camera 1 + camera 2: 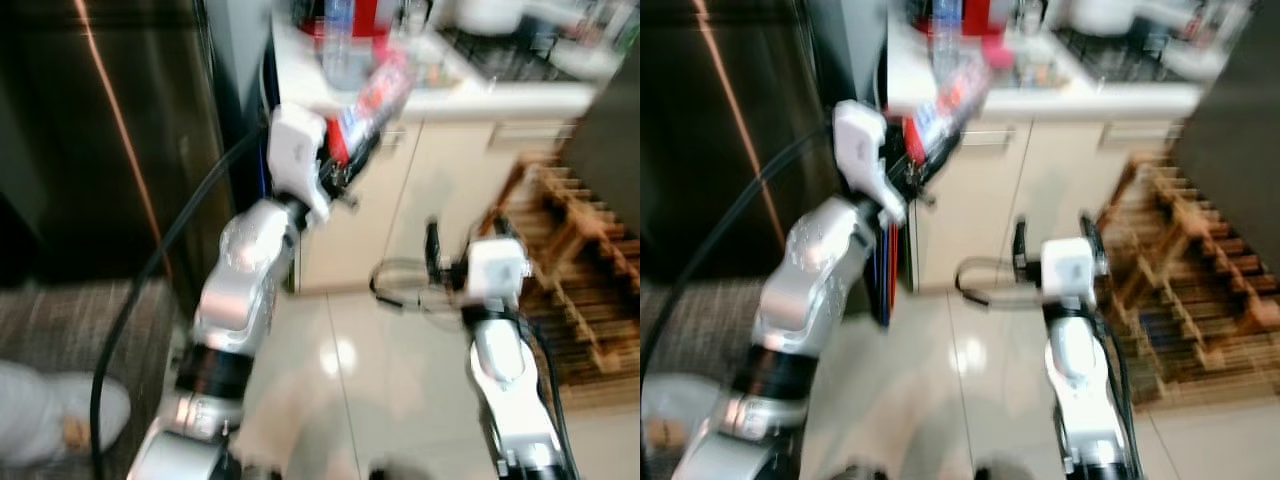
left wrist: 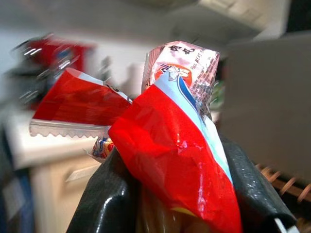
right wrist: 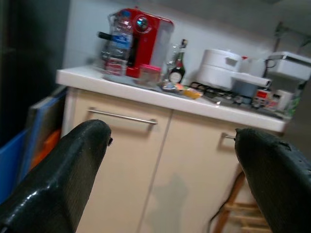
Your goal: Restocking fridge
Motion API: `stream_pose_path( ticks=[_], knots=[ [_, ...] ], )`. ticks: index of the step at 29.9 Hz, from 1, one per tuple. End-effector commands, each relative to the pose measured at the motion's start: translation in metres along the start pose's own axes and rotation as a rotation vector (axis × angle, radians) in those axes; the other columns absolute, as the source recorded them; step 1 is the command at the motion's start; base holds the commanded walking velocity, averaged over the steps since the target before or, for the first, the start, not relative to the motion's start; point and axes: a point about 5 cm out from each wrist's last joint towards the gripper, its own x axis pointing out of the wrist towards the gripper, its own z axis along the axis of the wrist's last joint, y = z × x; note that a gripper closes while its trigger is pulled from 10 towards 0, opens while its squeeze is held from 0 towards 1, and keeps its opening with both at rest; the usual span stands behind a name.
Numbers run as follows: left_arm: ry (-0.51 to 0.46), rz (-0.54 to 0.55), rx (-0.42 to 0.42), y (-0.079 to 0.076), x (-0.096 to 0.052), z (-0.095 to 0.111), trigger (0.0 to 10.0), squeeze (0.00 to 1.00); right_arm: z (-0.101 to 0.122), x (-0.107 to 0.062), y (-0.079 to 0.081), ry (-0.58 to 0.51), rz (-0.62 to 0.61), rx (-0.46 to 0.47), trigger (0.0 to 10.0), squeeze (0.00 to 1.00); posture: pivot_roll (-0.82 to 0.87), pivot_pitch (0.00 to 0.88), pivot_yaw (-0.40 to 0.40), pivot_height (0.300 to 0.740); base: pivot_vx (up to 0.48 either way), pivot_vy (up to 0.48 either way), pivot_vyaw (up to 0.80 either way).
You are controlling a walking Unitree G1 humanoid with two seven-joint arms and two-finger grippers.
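A home kitchen is being shown. A white countertop is being carried by cream cabinets with bar handles. On the countertop, a red coffee machine, a white cooker pot and a hob are being kept; beside the cabinets, a wooden rack is being stored on glossy floor tiles.

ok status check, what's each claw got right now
Left claw shut on red snack packet, raised near counter. Right claw open, empty, facing cabinet. Dark fridge door shut at left.
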Motion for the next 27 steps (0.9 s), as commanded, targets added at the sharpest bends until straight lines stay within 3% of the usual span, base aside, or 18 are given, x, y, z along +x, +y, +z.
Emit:
stream_pose_path(
  ticks=[1,4,9,16,19,22,23,27],
  knots=[
    [0.018,0.095,0.014,0.014,-0.013,-0.006,10.0,0.0,-0.003,-0.002,-0.003,0.022,-0.005,0.008,10.0,0.0,-0.13,0.0,0.019,0.74,0.0,-0.48,0.0],
    [0.037,0.114,0.015,0.015,-0.018,-0.011,10.0,0.0,-0.004,-0.002,-0.003,0.027,-0.003,0.007,10.0,0.0,-0.13,0.0,0.017,0.74,0.0,-0.48,0.0],
    [0.074,0.118,0.01,0.005,-0.024,-0.027,10.0,0.0,-0.004,0.0,-0.004,0.028,0.012,-0.005,10.0,0.0,-0.13,0.0,0.009,0.74,0.0,-0.48,0.72],
    [0.169,0.182,0.031,0.019,-0.04,-0.053,10.0,0.0,-0.006,0.004,-0.007,0.034,0.014,-0.005,10.0,0.0,-0.13,0.0,-0.004,0.74,0.0,-0.48,0.42],
    [0.213,0.211,0.03,0.027,-0.056,-0.064,10.0,0.0,-0.007,0.005,0.005,0.037,0.066,0.013,10.0,0.0,-0.1,0.0,-0.019,0.74,0.0,-0.48,0.0],
    [0.222,0.232,0.029,0.03,-0.062,-0.066,10.0,0.0,-0.009,0.004,0.01,0.049,0.087,0.019,10.0,0.0,-0.09,0.0,-0.022,0.74,0.0,-0.48,0.0],
    [0.244,0.277,0.027,0.037,-0.075,-0.071,10.0,0.0,-0.015,-0.001,0.017,0.076,0.109,0.033,10.0,0.0,-0.07,0.0,-0.03,0.74,0.0,-0.48,0.0],
    [0.321,0.411,0.01,0.051,-0.106,-0.086,10.0,0.0,-0.031,-0.012,0.024,0.148,0.153,0.053,10.0,0.0,-0.03,0.0,-0.039,0.74,0.0,-0.48,0.0]
  ],
)
